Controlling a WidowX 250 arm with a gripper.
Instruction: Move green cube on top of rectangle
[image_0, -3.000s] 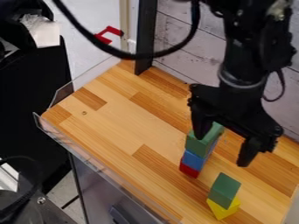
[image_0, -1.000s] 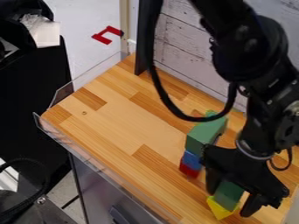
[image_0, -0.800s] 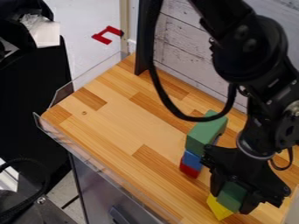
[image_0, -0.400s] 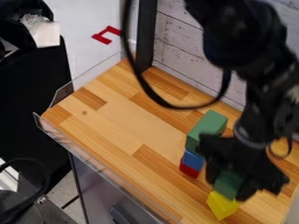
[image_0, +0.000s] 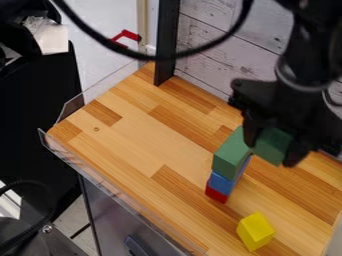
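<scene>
While the green rectangle (image_0: 230, 152) is lying across the top of the stack, the blue block (image_0: 221, 183) and the red block (image_0: 216, 194) are supporting it from below, and the green cube (image_0: 272, 146) is hanging just to its right in view. The claw (image_0: 272, 150) is clasping the cube between its two fingers, holding it off the tabletop (image_0: 137, 132). Placement is still wanting; the cube isn't resting on the rectangle.

Judging the step: lifting comes first, since the cube's underside is needing room above the rectangle's upper face. The finger nearer the stack is crowding the rectangle, so sliding straight across at this height is risking a nudge, and a narrow pile like this is likely tipping easily. Best to be shifting left only once clear, centring the cube over the upper face, squaring it to the edges, lowering gently, letting go only when weight is settling, then withdrawing straight up. The yellow block (image_0: 255, 232) is standing near the front edge, apart from all this, and isn't needing any handling.

Hard to make out: the stack's far side is hiding behind its own front, the gap between rectangle and cube is staying unreadable at this slant, the claw is covering the cube's upper part, and the frame's top edge is cutting off the arm (image_0: 304, 52).
</scene>
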